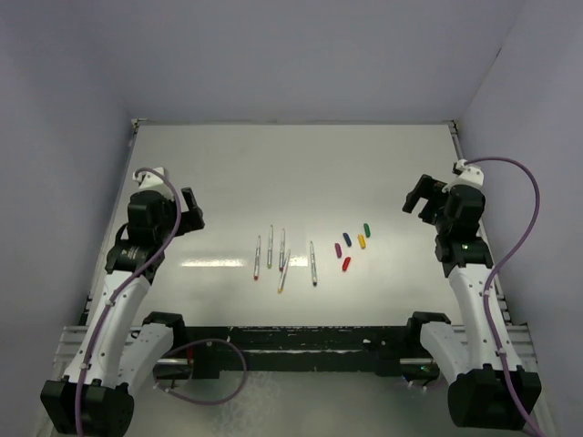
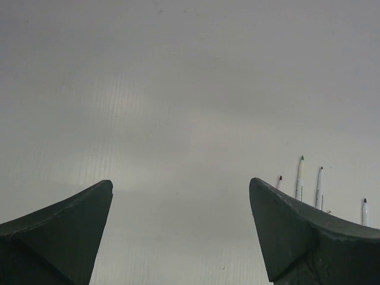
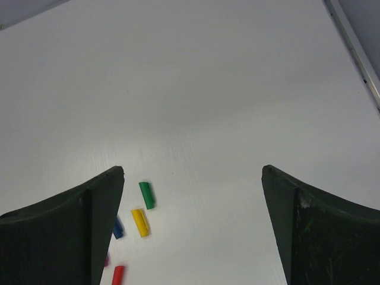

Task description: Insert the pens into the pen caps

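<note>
Several thin silvery pens [image 1: 282, 255] lie roughly side by side at the table's middle. Some of their tips show in the left wrist view [image 2: 300, 177]. Right of them lie the caps: green [image 1: 366, 228], yellow [image 1: 361, 241], blue [image 1: 347, 239], purple [image 1: 338, 248] and red [image 1: 345, 264]. The right wrist view shows green [image 3: 146, 195], yellow [image 3: 140, 222], blue [image 3: 118, 227] and red [image 3: 117, 275] by the left finger. My left gripper [image 1: 193, 217] [image 2: 181, 181] is open and empty, left of the pens. My right gripper [image 1: 417, 200] [image 3: 193, 169] is open and empty, right of the caps.
The white table [image 1: 301, 173] is walled by pale panels at the back and sides. A metal rail [image 3: 356, 47] runs along its right edge. A black bar [image 1: 291, 337] spans the near edge between the arm bases.
</note>
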`<move>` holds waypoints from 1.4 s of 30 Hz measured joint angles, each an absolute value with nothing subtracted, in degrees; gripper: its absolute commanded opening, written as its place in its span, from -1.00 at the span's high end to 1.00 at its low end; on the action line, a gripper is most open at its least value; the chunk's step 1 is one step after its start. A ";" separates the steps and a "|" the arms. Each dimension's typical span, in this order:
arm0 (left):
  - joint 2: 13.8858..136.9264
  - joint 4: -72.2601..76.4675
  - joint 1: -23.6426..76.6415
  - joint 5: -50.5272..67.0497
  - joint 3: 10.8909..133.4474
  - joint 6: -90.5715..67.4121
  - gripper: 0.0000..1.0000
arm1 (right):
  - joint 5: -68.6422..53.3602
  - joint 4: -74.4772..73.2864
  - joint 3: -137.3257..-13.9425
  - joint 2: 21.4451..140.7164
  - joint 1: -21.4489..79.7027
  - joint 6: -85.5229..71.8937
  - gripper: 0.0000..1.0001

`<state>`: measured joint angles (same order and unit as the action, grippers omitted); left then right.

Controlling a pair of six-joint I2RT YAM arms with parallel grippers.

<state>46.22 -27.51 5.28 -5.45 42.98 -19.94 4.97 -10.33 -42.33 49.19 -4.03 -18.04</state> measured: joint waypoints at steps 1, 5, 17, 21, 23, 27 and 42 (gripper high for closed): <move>46.17 -27.51 5.28 -5.56 42.98 -19.94 -0.98 | 4.99 -10.33 -42.33 49.19 -4.03 -18.04 -1.00; 45.65 -27.44 5.28 -6.13 42.98 -19.94 -0.98 | 5.04 -10.33 -42.33 49.50 -4.03 -18.28 -1.00; 41.98 -26.70 5.28 -5.87 42.83 -20.56 -0.98 | 4.73 -9.76 -42.33 49.78 -4.03 -25.39 -1.00; 42.57 -25.28 5.28 -3.05 43.86 -20.93 -0.98 | 2.42 -8.19 -42.24 49.65 -4.03 -28.18 -1.00; 45.06 -24.97 5.28 -1.28 45.30 -20.93 -0.98 | 0.93 -6.26 -41.71 49.32 -4.03 -28.32 -1.00; 50.15 -24.67 5.28 0.21 47.48 -21.04 -0.98 | -2.44 -3.07 -40.75 49.19 -4.03 -28.32 -0.99; 53.58 -19.25 5.85 6.72 45.15 -21.96 -0.98 | -3.92 4.25 -37.56 50.96 -4.10 -28.49 -1.00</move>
